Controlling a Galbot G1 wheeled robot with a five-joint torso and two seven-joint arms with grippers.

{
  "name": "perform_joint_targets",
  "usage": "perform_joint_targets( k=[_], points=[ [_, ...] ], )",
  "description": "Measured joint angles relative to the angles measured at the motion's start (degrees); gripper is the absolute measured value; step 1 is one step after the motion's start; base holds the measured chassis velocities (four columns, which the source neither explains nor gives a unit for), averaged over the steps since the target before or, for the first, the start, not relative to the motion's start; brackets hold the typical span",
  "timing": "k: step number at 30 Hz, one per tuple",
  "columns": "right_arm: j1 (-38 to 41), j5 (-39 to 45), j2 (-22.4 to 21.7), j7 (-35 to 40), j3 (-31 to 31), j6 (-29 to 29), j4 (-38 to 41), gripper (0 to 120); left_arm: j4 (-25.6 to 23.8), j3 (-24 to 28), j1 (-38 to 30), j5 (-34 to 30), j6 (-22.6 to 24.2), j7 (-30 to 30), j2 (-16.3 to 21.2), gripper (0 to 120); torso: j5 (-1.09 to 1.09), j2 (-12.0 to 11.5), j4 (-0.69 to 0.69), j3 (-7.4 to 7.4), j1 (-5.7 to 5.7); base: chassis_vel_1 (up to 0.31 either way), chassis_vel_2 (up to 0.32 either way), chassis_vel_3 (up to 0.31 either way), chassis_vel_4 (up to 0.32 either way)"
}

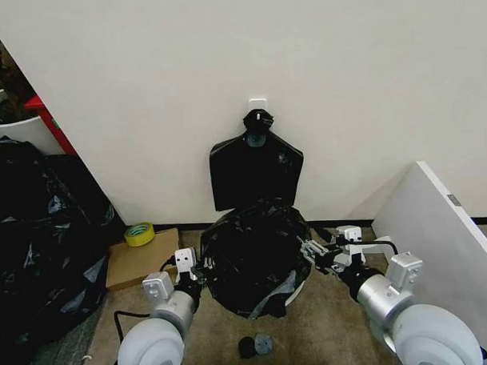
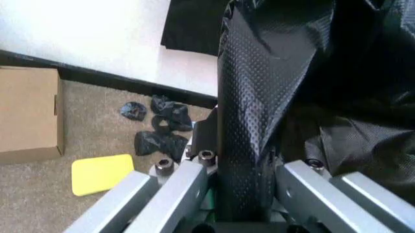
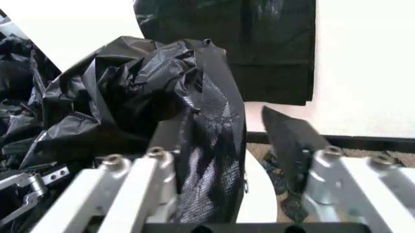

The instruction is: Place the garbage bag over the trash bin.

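The garbage bag [image 1: 250, 254], glossy crinkled black plastic, is draped over the top of the trash bin [image 1: 290, 288], whose white wall shows only low on its right side. My left gripper [image 1: 200, 268] is at the bag's left side. In the left wrist view the left gripper [image 2: 243, 145] is shut on a taut fold of the bag [image 2: 250, 97]. My right gripper [image 1: 311, 252] is at the bag's right side. In the right wrist view the right gripper [image 3: 227, 141] is open. The bag [image 3: 207, 126] hangs against one finger, with the white bin [image 3: 259, 194] showing in the gap.
A flat black bundle [image 1: 255, 170] hangs on the wall behind the bin. A big heap of black plastic [image 1: 37, 238] lies at the left, beside a cardboard box [image 1: 138, 258] and tape roll [image 1: 139, 232]. A white board [image 1: 441, 224] leans at the right. Yellow sponge [image 2: 100, 172] and black scraps [image 2: 159, 128] lie on the carpet.
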Motion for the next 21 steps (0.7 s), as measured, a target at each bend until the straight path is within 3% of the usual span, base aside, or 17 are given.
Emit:
perform_joint_targets(
  k=[11,21],
  points=[
    [0.38,-0.25,-0.24,0.14,-0.13,1.04,-0.09,0,-0.06,-0.08,-0.10,-0.01,0.06,0.39,0.79,1,0.00,0.00,0.00,0.00,0.00,0.000,0.000,0.000,0.000],
    [0.24,-0.45,-0.58,0.33,0.85,1.33,-1.71,0,-0.05,-0.09,0.09,-0.34,-0.36,1.09,0.24,1,0.00,0.00,0.00,0.00,0.00,0.000,0.000,0.000,0.000]
  ],
)
